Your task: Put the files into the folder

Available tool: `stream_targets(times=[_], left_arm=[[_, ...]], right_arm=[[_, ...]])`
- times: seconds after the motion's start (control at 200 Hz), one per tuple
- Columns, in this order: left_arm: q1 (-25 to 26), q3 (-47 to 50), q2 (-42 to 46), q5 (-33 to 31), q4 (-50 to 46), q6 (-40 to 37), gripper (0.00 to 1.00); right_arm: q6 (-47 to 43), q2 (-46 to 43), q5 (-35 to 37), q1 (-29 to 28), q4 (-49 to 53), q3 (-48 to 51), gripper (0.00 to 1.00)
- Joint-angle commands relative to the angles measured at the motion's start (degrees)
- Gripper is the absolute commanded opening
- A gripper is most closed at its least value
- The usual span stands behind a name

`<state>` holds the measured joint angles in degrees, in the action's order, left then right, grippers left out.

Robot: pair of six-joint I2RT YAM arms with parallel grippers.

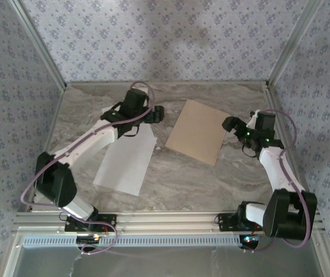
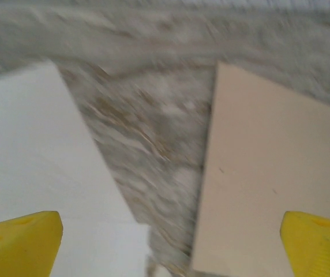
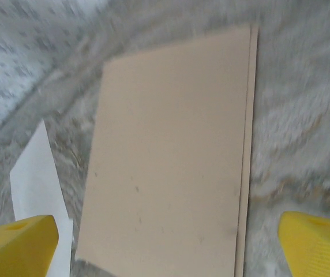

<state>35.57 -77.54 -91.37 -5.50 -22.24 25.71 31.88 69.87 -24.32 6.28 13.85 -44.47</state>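
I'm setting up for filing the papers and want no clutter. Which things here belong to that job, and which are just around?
Belongs to the job:
white paper files
tan folder, lying closed

Not part of it:
marble table
patterned walls
metal frame

Tan folder (image 3: 171,156) flat on marble table (image 3: 303,115), white files (image 3: 35,179) beside, pincer (image 3: 166,245) spread

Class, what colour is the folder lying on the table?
The folder is plain tan-brown; the right wrist view shows it best.
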Motion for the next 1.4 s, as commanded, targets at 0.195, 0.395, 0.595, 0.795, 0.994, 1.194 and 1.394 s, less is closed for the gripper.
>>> stream_targets(times=[0.195,0.395,0.595,0.795,0.994,1.194,1.394], left_arm=[[1.69,-8.62,-12.86,14.34,-10.79,5.91,0.92],[0.95,-13.12,-18.85,17.64,-12.14,4.87,0.92],[-0.01,-16.45,-22.20,17.70,-14.67,5.12,0.90],[-0.50,-18.71,-24.72,17.80,-16.25,5.04,0.90],[-0.41,-22.91,-28.18,19.18,-20.47,4.94,0.89],[-0.37,-25.34,-30.41,19.71,-21.52,4.91,0.90],[0.13,-27.48,-32.22,20.54,-22.32,4.94,0.90]], right_arm=[[2.52,11.89,-6.70,-4.20,3.47,-1.18,0.99],[2.33,18.27,-6.86,-6.17,2.74,-2.79,0.88],[0.93,21.24,-4.58,-7.68,4.59,-5.59,0.81],[-0.50,22.43,-1.44,-8.47,7.34,-7.66,0.78],[-1.18,23.07,0.86,-8.70,8.85,-8.35,0.77],[-1.60,24.33,1.37,-8.66,9.81,-8.76,0.78],[-1.73,25.46,-0.63,-8.69,8.87,-9.06,0.78]])
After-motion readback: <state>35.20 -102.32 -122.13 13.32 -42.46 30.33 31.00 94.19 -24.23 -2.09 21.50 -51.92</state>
